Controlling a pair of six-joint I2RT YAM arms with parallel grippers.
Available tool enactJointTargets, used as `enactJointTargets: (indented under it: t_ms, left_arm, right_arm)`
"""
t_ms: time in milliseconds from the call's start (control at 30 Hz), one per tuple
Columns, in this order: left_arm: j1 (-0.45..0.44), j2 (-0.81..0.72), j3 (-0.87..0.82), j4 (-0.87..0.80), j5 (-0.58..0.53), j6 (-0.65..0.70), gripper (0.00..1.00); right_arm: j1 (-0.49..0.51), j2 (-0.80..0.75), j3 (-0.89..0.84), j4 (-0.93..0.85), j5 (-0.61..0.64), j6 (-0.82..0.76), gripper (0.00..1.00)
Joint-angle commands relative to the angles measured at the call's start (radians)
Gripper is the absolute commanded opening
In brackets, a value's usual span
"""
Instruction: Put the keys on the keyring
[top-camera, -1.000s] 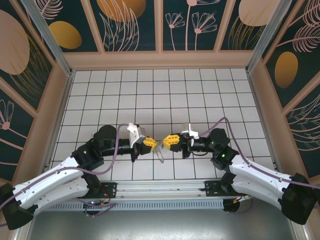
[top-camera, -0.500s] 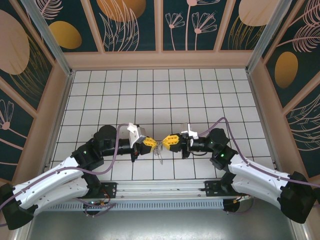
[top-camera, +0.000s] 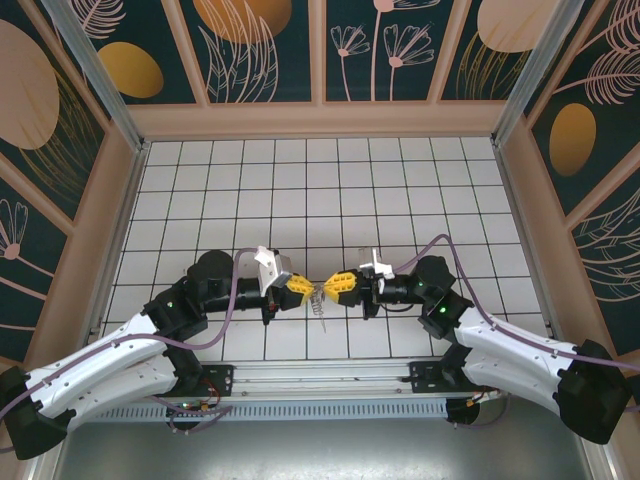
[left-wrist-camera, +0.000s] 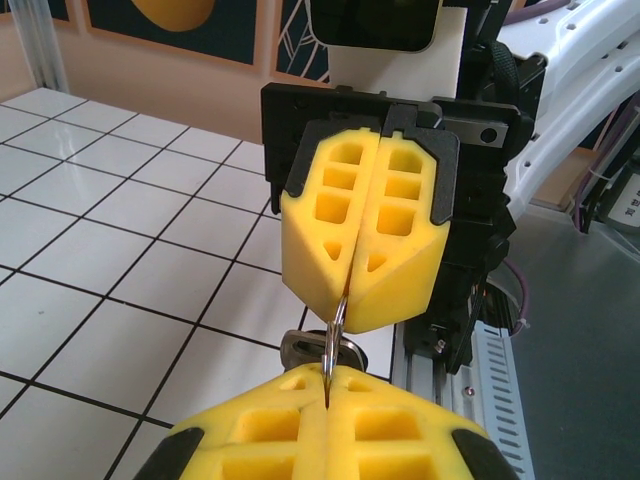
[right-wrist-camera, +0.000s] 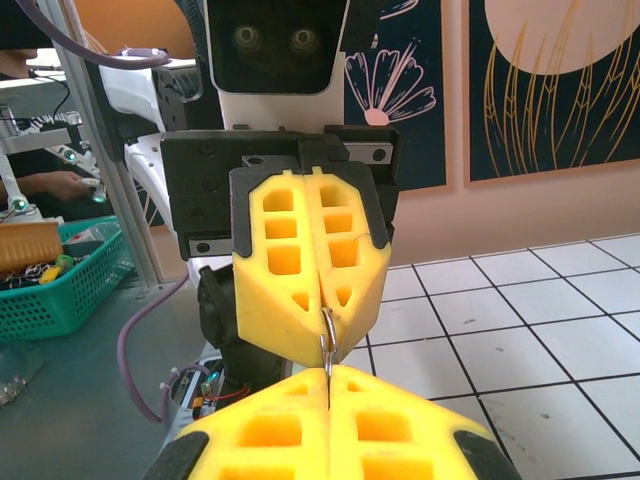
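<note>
My left gripper (top-camera: 308, 290) and right gripper (top-camera: 329, 287) meet tip to tip above the near middle of the tiled floor. Both are shut on the same thin metal loop, the keyring (left-wrist-camera: 336, 335), seen edge-on between the yellow fingertips. In the left wrist view my left gripper (left-wrist-camera: 328, 376) is at the bottom and the right gripper (left-wrist-camera: 346, 300) faces it. Behind the loop there is a key head with a dark oval hole (left-wrist-camera: 303, 349). In the right wrist view the keyring (right-wrist-camera: 326, 342) bridges my right gripper (right-wrist-camera: 328, 374) and the left gripper (right-wrist-camera: 322, 312). Silvery keys (top-camera: 317, 304) hang below the grip.
The white tiled floor (top-camera: 320, 190) stretches behind the grippers to the patterned walls. The metal rail (top-camera: 320, 385) with both arm bases runs along the near edge. A green basket (right-wrist-camera: 60, 290) of small parts sits outside the cell.
The right gripper has edged slightly left toward the left gripper. The hanging keys have swung from slanting down-right to hanging nearly straight down. Both grips are unchanged.
</note>
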Motion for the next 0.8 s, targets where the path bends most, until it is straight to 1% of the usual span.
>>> enactJointTargets:
  t_ms: [0,367,533,767]
  left_arm:
    - [-0.003,-0.003,0.028,0.029,0.015,0.02,0.0]
    - [-0.004,0.018,0.05,-0.003,0.006,0.031,0.0]
    - [-0.004,0.022,0.049,-0.004,0.009,0.031,0.0]
    - [-0.004,0.023,0.052,-0.014,0.007,0.029,0.0]
  right_arm:
    - [0.012,0.005,0.024,0.027,-0.027,-0.004,0.0]
    - [0.025,0.01,0.067,-0.037,-0.025,-0.049,0.0]
    - [0.038,0.007,0.08,-0.093,-0.002,-0.087,0.0]
    - [0.052,-0.006,0.096,-0.124,0.007,-0.113,0.0]
